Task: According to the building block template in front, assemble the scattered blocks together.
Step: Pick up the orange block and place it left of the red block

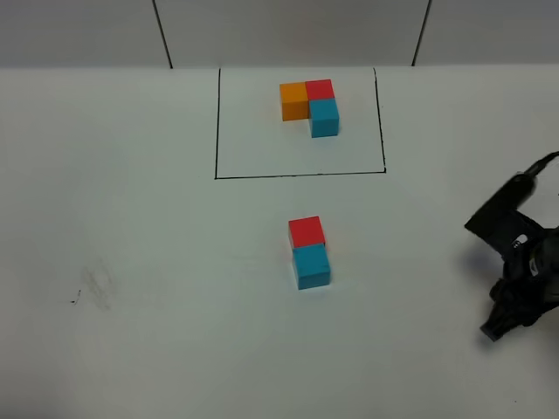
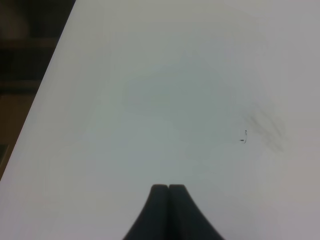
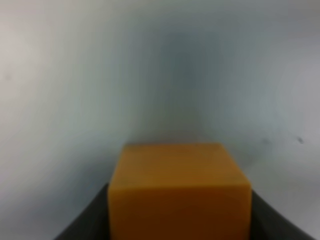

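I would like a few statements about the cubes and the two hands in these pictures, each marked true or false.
1. The right hand holds the loose orange cube. True.
2. The left hand is open. False: its fingers are pressed together and hold nothing.
3. The loose red cube and the loose blue cube touch each other. True.
4. Both of these cubes lie inside the black outline. False: they lie outside it, on the open table.
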